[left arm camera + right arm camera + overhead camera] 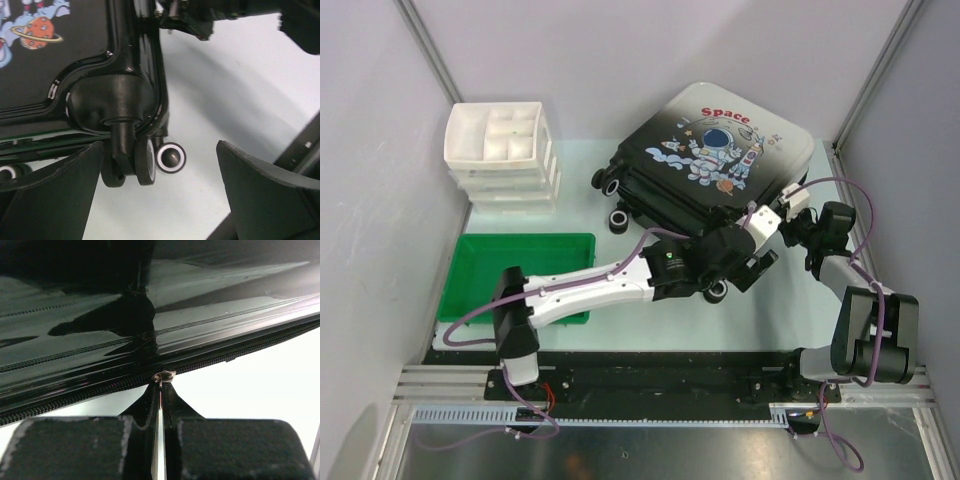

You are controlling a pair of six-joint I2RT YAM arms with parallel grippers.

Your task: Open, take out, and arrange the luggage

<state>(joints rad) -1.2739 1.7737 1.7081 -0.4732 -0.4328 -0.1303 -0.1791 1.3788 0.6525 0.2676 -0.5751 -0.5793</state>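
Pinching the zipper pull [163, 376] with our right claw [161, 392] pressed together, we see the suitcase [705, 190] zipped shut just above it. Our left claw [160, 195] is spread, a wheel [170, 157] just ahead. Unzipping, unpacking, arranging: all left.

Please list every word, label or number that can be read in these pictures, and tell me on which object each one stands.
"Space": red letters on the lid of the luggage, above the astronaut cartoon.
Small marks to the right of the cartoon: too small to read.
Small green mark on the left arm, near its wrist: too small to read.
Both wrist views: no text.
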